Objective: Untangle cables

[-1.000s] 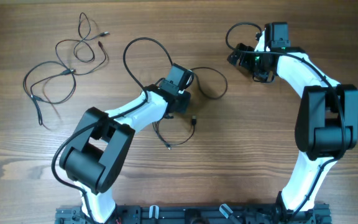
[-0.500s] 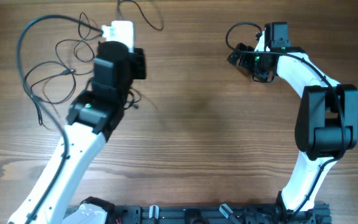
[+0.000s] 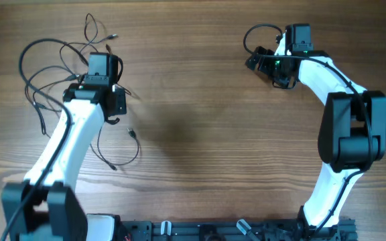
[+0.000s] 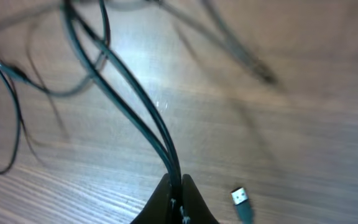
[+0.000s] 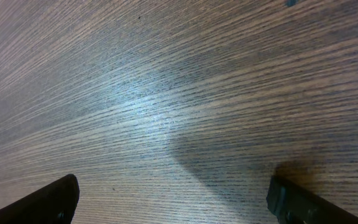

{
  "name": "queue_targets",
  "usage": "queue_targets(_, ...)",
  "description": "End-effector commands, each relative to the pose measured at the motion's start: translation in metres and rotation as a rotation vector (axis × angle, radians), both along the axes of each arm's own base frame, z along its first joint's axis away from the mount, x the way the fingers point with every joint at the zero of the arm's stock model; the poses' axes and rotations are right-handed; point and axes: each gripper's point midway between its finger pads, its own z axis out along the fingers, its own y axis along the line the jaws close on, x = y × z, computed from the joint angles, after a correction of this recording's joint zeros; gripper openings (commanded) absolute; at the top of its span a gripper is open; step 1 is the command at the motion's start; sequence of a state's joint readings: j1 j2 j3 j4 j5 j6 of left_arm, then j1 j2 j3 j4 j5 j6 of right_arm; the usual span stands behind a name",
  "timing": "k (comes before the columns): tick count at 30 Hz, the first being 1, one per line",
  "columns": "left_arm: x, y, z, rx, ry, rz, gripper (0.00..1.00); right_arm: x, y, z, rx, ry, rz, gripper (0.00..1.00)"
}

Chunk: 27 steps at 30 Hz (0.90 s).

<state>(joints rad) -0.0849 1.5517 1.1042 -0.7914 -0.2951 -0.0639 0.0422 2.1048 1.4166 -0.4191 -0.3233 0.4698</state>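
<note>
The cables (image 3: 52, 87) lie as thin black loops at the far left of the table. My left gripper (image 3: 112, 107) is beside them, at their right edge. In the left wrist view it (image 4: 179, 198) is shut on two black cable strands (image 4: 129, 99) that run away up and left from the fingertips. A small silvery plug (image 4: 241, 198) lies on the wood just right of the fingers. One more loop with a plug tip (image 3: 131, 132) trails below the left gripper. My right gripper (image 5: 176, 205) stands open over bare wood at the far right (image 3: 254, 60), holding nothing.
A thicker black cable (image 3: 39, 45) arcs from the left arm over the bunch. The right arm's own cable (image 3: 256, 30) loops near its wrist. The wooden table (image 3: 206, 134) runs between the two arms.
My left arm has swung from the table's middle to the far left, carrying the gripped cable strands over to the bunch. The right arm has not moved.
</note>
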Motion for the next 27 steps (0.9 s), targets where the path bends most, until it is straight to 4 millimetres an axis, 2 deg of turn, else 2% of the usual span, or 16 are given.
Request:
queue_targets(1, -0.007, 0.006, -0.024, 0.020, 0.100, 0.003, 0.04, -0.007, -0.010, -0.017, -0.038, 0.042, -0.029, 1.00)
queue_targets(5, -0.009, 0.006, -0.034, 0.023, 0.133, 0.003, 0.09, -0.007, -0.010, -0.017, -0.037, 0.042, -0.029, 1.00)
queue_targets(6, -0.004, 0.005, -0.033, 0.017, 0.112, 0.007, 0.04, -0.007, -0.010, -0.017, -0.038, 0.042, -0.029, 1.00)
queue_targets(8, 0.015, -0.002, -0.023, -0.022, 0.016, -0.004, 0.04, -0.007, -0.010, -0.017, -0.038, 0.042, -0.029, 1.00)
queue_targets(12, 0.084, -0.021, 0.024, -0.121, -0.337, -0.046, 0.04, -0.007, -0.010, -0.017, -0.038, 0.042, -0.028, 1.00)
queue_targets(14, 0.110, -0.032, 0.047, -0.173, -0.477, -0.083, 0.04, -0.007, -0.010, -0.017, -0.038, 0.043, -0.028, 1.00)
queue_targets(18, 0.136, -0.037, 0.081, -0.189, -0.649, -0.114, 0.04, -0.007, -0.010, -0.017, -0.038, 0.045, -0.028, 1.00)
queue_targets(20, 0.136, -0.034, 0.085, -0.168, -0.658, -0.120, 0.04, -0.007, -0.011, -0.017, -0.038, 0.044, -0.029, 1.00)
queue_targets(22, 0.127, -0.034, 0.083, -0.167, -0.621, -0.117, 0.04, -0.007, -0.010, -0.017, -0.038, 0.042, -0.028, 1.00)
queue_targets(27, 0.074, -0.030, 0.079, -0.220, -0.468, -0.020, 0.07, -0.004, -0.010, -0.016, -0.037, 0.031, -0.029, 1.00)
